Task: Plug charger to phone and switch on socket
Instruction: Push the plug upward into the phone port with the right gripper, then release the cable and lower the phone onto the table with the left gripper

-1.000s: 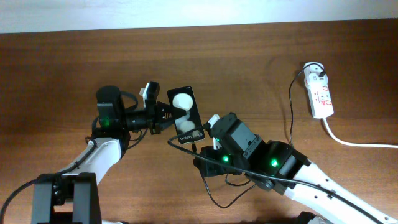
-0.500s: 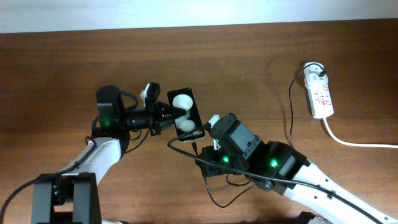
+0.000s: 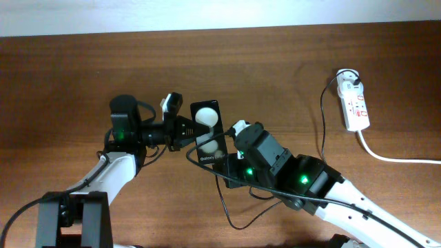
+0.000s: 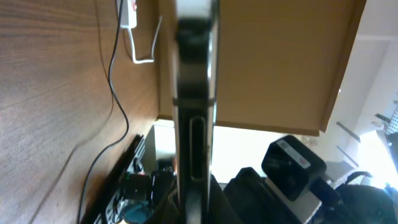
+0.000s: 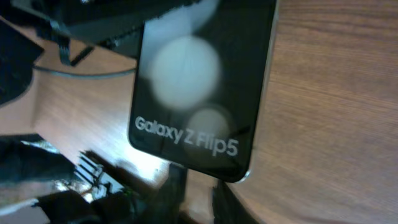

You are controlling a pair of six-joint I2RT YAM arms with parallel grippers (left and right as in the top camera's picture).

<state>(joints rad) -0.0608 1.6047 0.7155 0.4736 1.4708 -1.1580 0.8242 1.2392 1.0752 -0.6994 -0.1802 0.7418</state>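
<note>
The phone (image 3: 207, 129), a black slab with two white circles and white lettering at its near end, is held off the table by my left gripper (image 3: 186, 131), which is shut on its left edge. In the left wrist view the phone (image 4: 196, 93) is edge-on and shows a slot. My right gripper (image 3: 224, 154) is at the phone's lettered end, opening around the charger's tip. In the right wrist view the phone (image 5: 205, 81) fills the middle of the frame, and a dark tip in my right gripper (image 5: 196, 190) touches its bottom edge. The charger cable (image 3: 322, 131) runs to the socket (image 3: 355, 103).
The socket's thick white cord (image 3: 393, 157) trails off to the right edge. The black cable (image 3: 231, 220) loops on the table below my right arm. The socket also shows far off in the left wrist view (image 4: 129, 12).
My left gripper has shifted the phone a little to the right and turned it straighter. My right gripper has moved up to the phone's lettered end.
</note>
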